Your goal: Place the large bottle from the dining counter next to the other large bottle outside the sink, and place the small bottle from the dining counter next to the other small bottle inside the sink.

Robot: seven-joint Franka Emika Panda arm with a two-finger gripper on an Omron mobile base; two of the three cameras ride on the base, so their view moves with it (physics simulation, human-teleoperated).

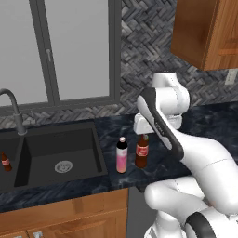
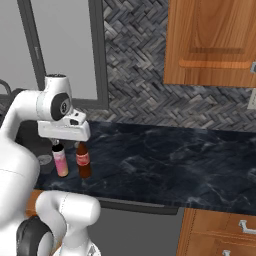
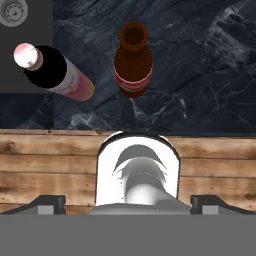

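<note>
Left base view: the cola bottle stands upright on the dark marbled table, just beside the pink bottle outside the sink; this placement looks done. A small bottle stands inside the matte black basin.

Right base view: the tool hangs directly above both bottles; I cannot tell whether it is apart or together.

Hand view: the cola bottle's round glass mouth and red label lie below, free of any grip.
</note>
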